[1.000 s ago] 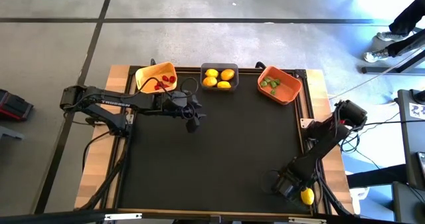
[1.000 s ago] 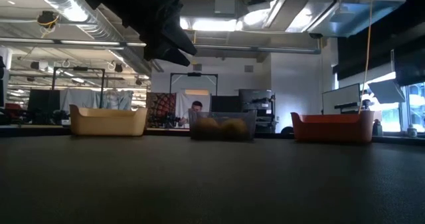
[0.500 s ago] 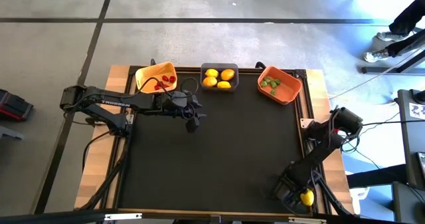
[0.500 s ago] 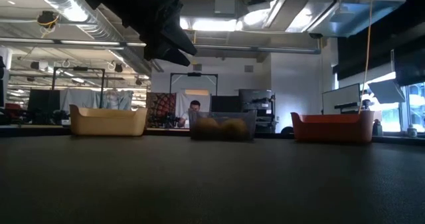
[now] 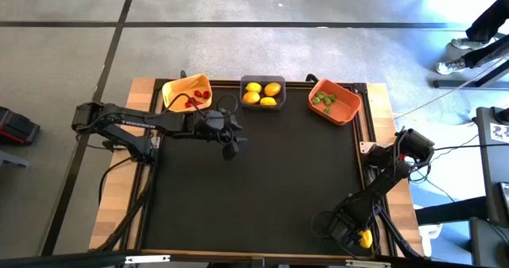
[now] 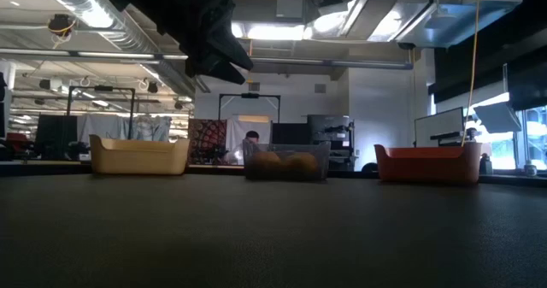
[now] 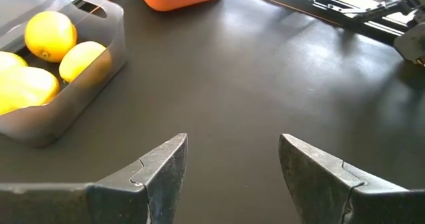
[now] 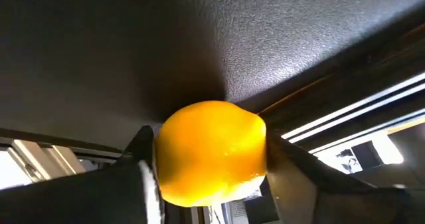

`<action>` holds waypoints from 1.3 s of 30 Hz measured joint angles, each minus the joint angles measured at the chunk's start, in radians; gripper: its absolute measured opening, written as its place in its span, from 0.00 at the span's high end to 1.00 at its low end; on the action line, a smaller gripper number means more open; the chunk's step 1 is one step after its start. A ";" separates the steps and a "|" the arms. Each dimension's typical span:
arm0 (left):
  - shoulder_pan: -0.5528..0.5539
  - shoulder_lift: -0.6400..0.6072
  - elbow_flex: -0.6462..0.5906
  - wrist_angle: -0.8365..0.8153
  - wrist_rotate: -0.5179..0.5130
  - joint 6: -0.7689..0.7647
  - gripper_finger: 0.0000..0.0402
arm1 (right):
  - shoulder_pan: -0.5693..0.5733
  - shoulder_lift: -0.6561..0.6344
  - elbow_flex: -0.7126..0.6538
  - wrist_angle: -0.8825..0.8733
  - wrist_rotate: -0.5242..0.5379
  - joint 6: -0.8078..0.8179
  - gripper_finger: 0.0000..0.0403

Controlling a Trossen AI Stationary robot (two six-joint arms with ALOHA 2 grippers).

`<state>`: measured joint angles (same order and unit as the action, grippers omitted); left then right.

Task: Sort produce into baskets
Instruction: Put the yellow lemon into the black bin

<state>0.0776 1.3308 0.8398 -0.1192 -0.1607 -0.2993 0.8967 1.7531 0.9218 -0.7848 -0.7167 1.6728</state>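
A yellow lemon (image 5: pixel 365 238) sits at the mat's near right corner, between the fingers of my right gripper (image 5: pixel 359 238), which is shut on it; it fills the right wrist view (image 8: pixel 211 151). My left gripper (image 5: pixel 229 149) hangs open and empty above the mat, just near of the baskets; its fingers show in its wrist view (image 7: pixel 232 164). At the far edge stand the yellow-orange basket (image 5: pixel 188 91) with red pieces, the dark grey basket (image 5: pixel 263 93) with lemons and the orange basket (image 5: pixel 334 101) with green pieces. My right gripper pinches the lemon between its two fingers, one on each of its opposite sides (image 8: pixel 163 159). The lemon fills the gap between them. The fingers reach it low over the mat's near right corner. Whether the lemon is clear of the mat, I cannot tell.
The mat's frame rail and wooden table edge (image 5: pixel 382 220) run close by the right gripper. The wide middle of the black mat (image 5: pixel 278 180) holds no objects. A person's legs (image 5: pixel 477 37) show on the floor beyond the far right.
My right gripper has moved a little toward the table's near edge, closing over the lemon, which has stayed about where it was. My left gripper has kept still.
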 joint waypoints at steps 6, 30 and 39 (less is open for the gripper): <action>-0.014 0.000 0.000 0.000 0.000 0.017 0.42 | -0.002 0.000 0.003 0.000 0.001 -0.071 0.67; -0.014 0.000 0.000 0.003 0.000 0.017 0.42 | -0.379 -0.297 0.188 -0.348 0.689 -0.694 0.68; -0.014 0.000 0.000 0.003 0.000 0.014 0.42 | -0.598 -0.403 0.188 -0.337 0.988 -0.956 0.68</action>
<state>0.0639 1.3308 0.8398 -0.1162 -0.1608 -0.2857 0.2990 1.3501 1.1099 -1.1213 0.2717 0.7171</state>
